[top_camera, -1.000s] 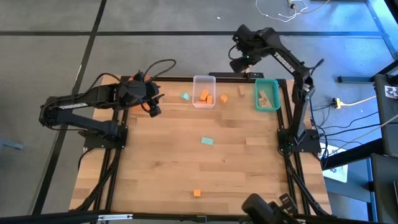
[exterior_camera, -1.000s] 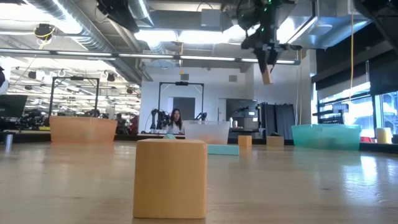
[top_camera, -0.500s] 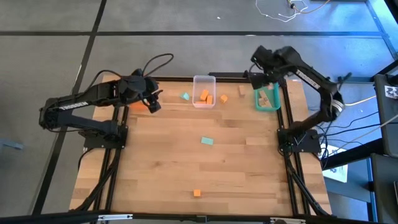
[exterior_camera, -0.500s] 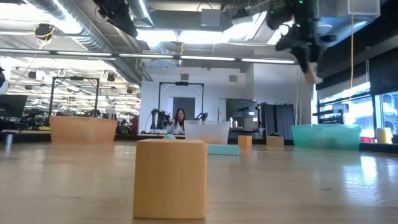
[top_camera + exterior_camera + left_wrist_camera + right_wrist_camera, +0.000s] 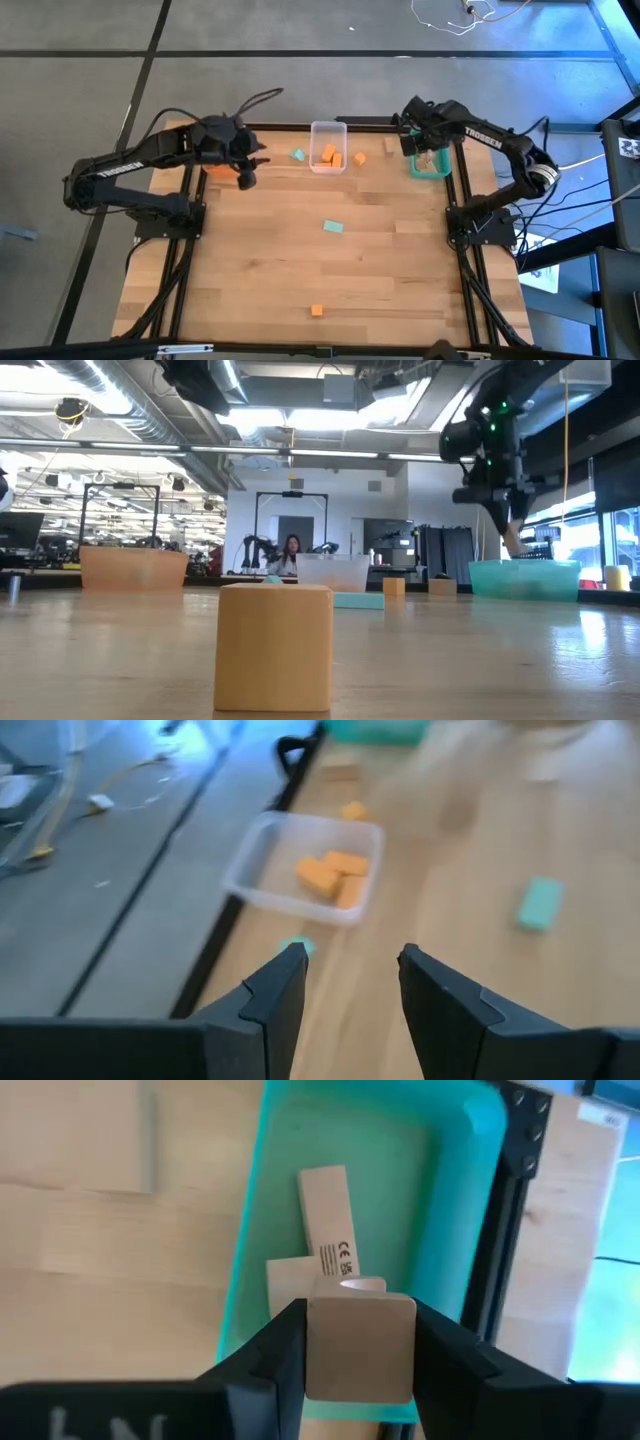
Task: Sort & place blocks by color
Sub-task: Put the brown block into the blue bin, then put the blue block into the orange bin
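Observation:
My right gripper point(image 5: 425, 152) hangs over the teal bin point(image 5: 443, 168) at the table's far right, shut on a plain light wood block point(image 5: 360, 1345). Other wood blocks point(image 5: 325, 1230) lie flat in that bin. My left gripper point(image 5: 246, 174) stands open and holds nothing, above the table's far left beside the orange bin point(image 5: 213, 167). The clear bin point(image 5: 328, 146) holds orange blocks point(image 5: 330, 877). Loose on the table lie mint blocks point(image 5: 298, 155) point(image 5: 333, 227), orange blocks point(image 5: 360, 158) point(image 5: 317, 310) and a wood block point(image 5: 388, 146). My right gripper pinches the wood block by two opposite faces point(image 5: 312, 1342) between its two fingers. The fingers come from above, pointing steeply down. The block is lifted clear, just above the teal bin's inside point(image 5: 285, 1210), with its lower end below the fingertips point(image 5: 516, 546).
The three bins stand in a row along the far edge. The table's middle and near half are bare wood apart from one mint and one orange block. Dark frame posts run along both table sides point(image 5: 462, 215).
My right gripper has come down from beyond the table's far edge, moving toward the right and the near side, and now hangs low over the teal bin. It has rolled on the way and still carries the wood block.

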Controlling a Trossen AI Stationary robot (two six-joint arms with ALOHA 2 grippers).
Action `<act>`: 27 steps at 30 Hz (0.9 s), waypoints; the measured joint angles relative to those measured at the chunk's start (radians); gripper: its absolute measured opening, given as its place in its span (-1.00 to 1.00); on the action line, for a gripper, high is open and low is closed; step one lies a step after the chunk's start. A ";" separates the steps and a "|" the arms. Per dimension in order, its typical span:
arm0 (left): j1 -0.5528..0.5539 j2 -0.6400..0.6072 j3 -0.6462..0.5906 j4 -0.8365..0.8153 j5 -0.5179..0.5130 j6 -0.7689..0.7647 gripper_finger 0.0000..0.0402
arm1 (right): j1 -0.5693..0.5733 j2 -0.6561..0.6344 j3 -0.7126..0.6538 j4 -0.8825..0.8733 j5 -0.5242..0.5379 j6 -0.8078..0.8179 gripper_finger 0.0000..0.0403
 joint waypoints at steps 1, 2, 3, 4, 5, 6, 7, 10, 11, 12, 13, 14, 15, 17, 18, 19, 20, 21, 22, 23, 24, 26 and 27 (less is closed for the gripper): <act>0.006 0.000 0.000 0.003 0.034 0.000 -0.25 | -0.005 0.001 -0.019 0.018 0.000 0.000 -0.34; 0.011 0.000 0.000 0.003 0.066 0.000 -0.25 | -0.011 0.001 -0.039 0.041 0.000 -0.001 -0.34; 0.017 0.000 0.000 0.003 0.096 0.000 -0.25 | -0.017 0.001 -0.057 0.067 -0.001 -0.001 -0.34; 0.023 0.000 0.000 0.003 0.119 0.000 -0.25 | -0.023 0.001 -0.072 0.093 -0.002 -0.002 -0.34; 0.029 0.000 0.000 0.003 0.135 -0.001 -0.25 | -0.028 0.001 -0.086 0.110 -0.002 -0.004 -0.34; 0.033 0.000 0.000 0.003 0.143 -0.007 -0.25 | -0.033 0.001 -0.098 0.124 -0.003 -0.007 -0.34; 0.038 0.000 0.000 0.003 0.146 -0.011 -0.25 | -0.038 0.001 -0.109 0.142 -0.007 -0.013 -0.34; 0.049 0.000 0.000 0.003 0.145 -0.012 -0.25 | -0.051 0.001 -0.130 0.181 -0.019 -0.027 -0.34; 0.053 0.000 0.000 0.003 0.144 -0.012 -0.25 | -0.054 0.001 -0.135 0.189 -0.025 -0.028 -0.34; 0.056 0.000 0.000 0.003 0.144 -0.012 -0.25 | -0.056 0.001 -0.137 0.193 -0.032 -0.030 -0.34; 0.060 0.000 0.000 0.003 0.144 -0.013 -0.25 | -0.056 0.001 -0.138 0.198 -0.034 -0.030 -0.31; 0.063 0.000 0.000 0.003 0.144 -0.014 -0.25 | -0.056 0.001 -0.140 0.203 -0.035 -0.030 -0.27; 0.065 0.000 0.000 0.002 0.144 -0.018 -0.25 | -0.056 0.001 -0.142 0.205 -0.036 -0.029 -0.21; 0.070 0.000 0.000 0.002 0.144 -0.019 -0.25 | -0.056 0.001 -0.143 0.205 -0.037 -0.027 -0.11; 0.073 0.000 0.000 0.002 0.144 -0.019 -0.25 | -0.056 0.001 -0.143 0.208 -0.037 -0.027 -0.08; 0.075 0.000 0.000 0.002 0.144 -0.019 -0.25 | -0.056 0.001 -0.143 0.208 -0.037 -0.027 -0.05; 0.075 0.000 0.000 0.002 0.144 -0.019 -0.25 | -0.056 0.001 -0.143 0.209 -0.037 -0.027 -0.03; 0.075 0.000 0.000 0.002 0.144 -0.019 -0.25 | -0.056 0.001 -0.143 0.213 -0.037 -0.029 -0.03; 0.075 0.000 0.000 0.002 0.144 -0.019 -0.25 | -0.056 0.001 -0.143 0.218 -0.037 -0.029 -0.02; 0.075 0.000 0.000 0.002 0.144 -0.018 -0.25 | -0.056 0.001 -0.143 0.221 -0.037 -0.030 -0.02; 0.075 0.000 0.000 0.002 0.144 -0.018 -0.25 | -0.056 0.001 -0.142 0.221 -0.037 -0.030 -0.03; 0.075 0.000 0.000 0.002 0.143 -0.019 -0.25 | -0.056 0.001 -0.127 0.209 -0.042 -0.032 -0.03; 0.075 0.000 0.000 0.001 0.143 -0.019 -0.25 | -0.056 0.000 -0.113 0.206 -0.048 -0.047 -0.03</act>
